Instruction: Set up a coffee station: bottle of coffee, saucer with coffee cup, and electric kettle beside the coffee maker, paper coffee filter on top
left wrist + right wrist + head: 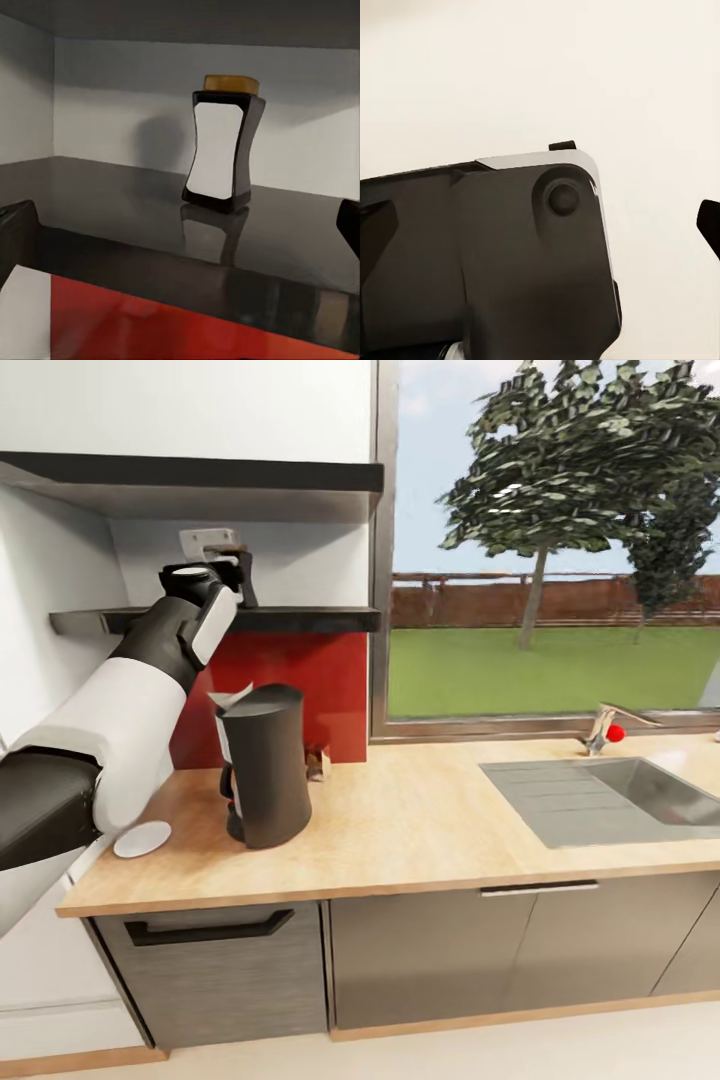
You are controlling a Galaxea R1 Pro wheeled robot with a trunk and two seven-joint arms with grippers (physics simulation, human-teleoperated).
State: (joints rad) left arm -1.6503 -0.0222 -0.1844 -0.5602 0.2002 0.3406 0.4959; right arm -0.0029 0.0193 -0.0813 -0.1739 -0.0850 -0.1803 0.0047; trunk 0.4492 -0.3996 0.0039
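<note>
**Left arm raised to the shelf**

The left gripper (238,572), jaws wide with nothing between them, faces the bottle of coffee (222,145) standing upright on the kitchen shelf (300,619). Below, the paper coffee filter (229,698) tops the coffee maker (264,764); the saucer (141,839) lies left of it on the kitchen countertop (420,825). Right gripper's (544,229) jaws also spread.

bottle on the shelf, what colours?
The bottle of coffee: dark body, white label, amber-brown top. It shows best in the left wrist view.

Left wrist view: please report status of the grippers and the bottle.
Left gripper open at kitchen shelf. Bottle of coffee upright ahead, not gripped. Right gripper open, empty. Nothing between fingers and bottle.
</note>
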